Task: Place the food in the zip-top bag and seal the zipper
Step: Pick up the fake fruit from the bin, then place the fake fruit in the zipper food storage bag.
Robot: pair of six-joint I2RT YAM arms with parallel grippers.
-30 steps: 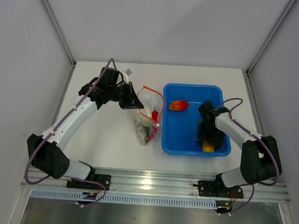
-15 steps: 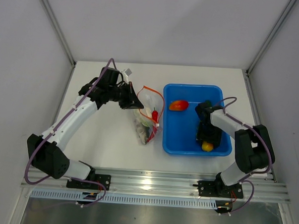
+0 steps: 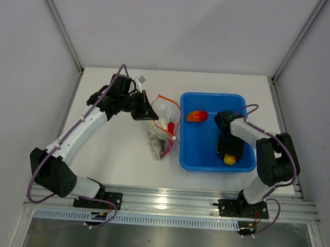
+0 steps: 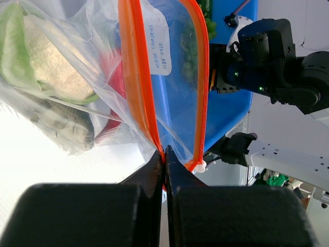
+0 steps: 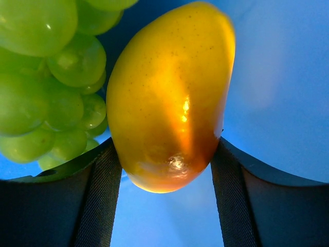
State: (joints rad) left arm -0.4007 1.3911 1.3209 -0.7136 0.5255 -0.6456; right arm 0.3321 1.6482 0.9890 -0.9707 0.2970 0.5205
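Mango [image 5: 169, 98]: yellow-orange, lying in the near part of the blue tray [image 3: 199, 149].
Right gripper [image 5: 167, 164]: fingers drawn narrow against both sides of the mango. The grip looks made, but whether the mango is off the tray floor cannot be told.
Grapes [image 5: 46, 77]: green bunch touching the mango, also in the tray.
Zip-top bag [image 3: 162, 131]: on the table just left of the tray, mouth at its far end. Cauliflower [image 4: 46, 67], red chili [image 3: 170, 126] and darker pieces are inside.
Left gripper [image 4: 164, 157]: fingers pinched tight on one lip of the zipper [image 4: 139, 77], and the other lip bows away, so the mouth gapes.
Red-orange piece [image 3: 197, 115]: alone in the far part of the tray.
Progress: partway, by my reading. Several items are bagged, three wait in the tray, and sealing is not yet begun.
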